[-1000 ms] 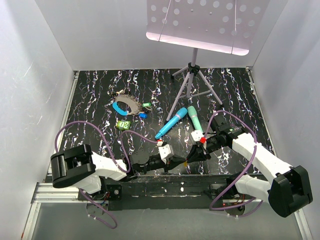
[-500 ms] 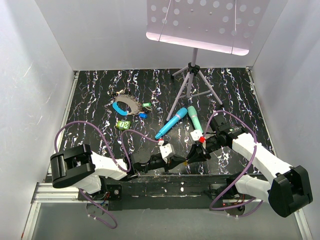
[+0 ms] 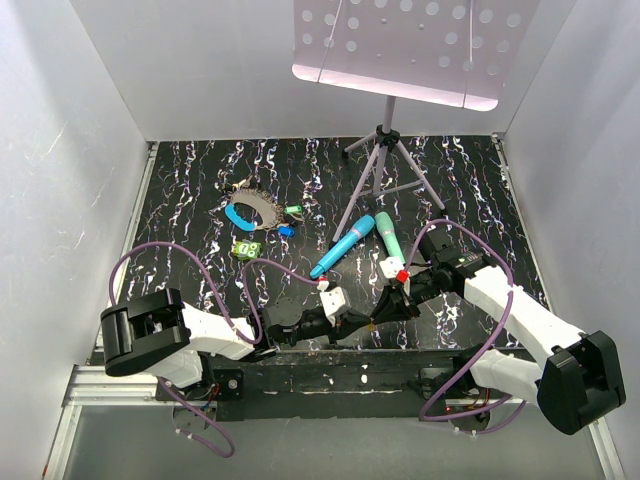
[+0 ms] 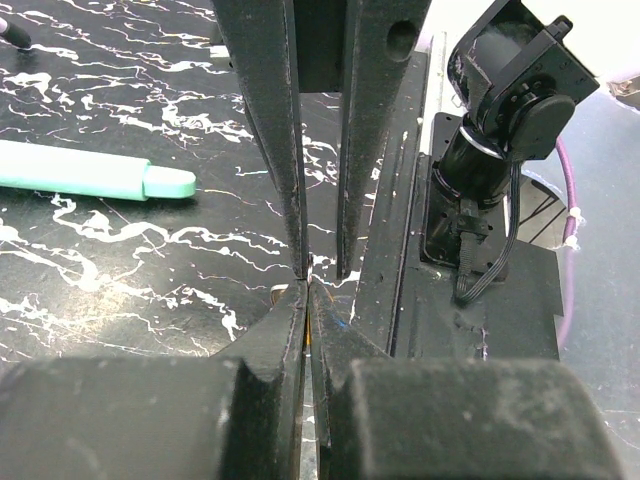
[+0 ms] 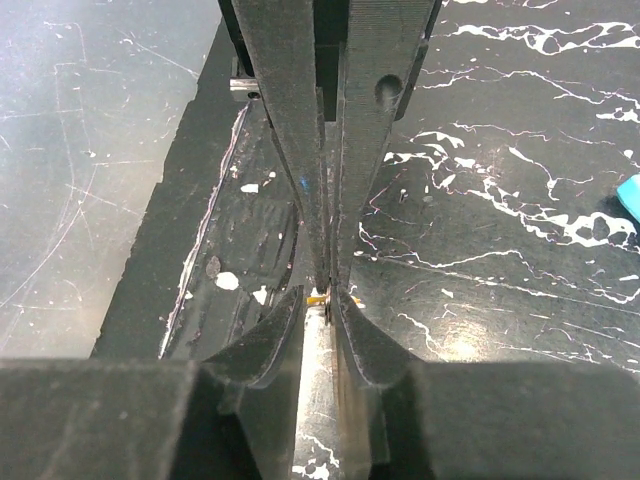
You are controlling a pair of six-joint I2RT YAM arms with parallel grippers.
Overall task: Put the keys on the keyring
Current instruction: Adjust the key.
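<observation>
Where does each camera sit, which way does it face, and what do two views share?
Top external: above, behind the arms, looking down on the table; left arm and right arm show.
Left wrist: on the left arm, looks along the left pincer over the table's near edge; the right arm's base shows.
Right wrist: on the right arm, looks along the right pincer at that edge; the left pincer also shows.
Shared: green stick, top and left wrist views.

- The right gripper [image 5: 318, 293] rises from the bottom edge, its tips narrowly apart.
- The left gripper [image 5: 325, 278] comes down from the top, its tips pressed together, meeting the right's tip to tip.
- A small yellow piece [image 5: 317, 298] sits at that meeting point.
- Beneath lies the black marbled table [image 5: 520, 250].
- A teal corner [image 5: 631, 196] shows at the right edge.
</observation>
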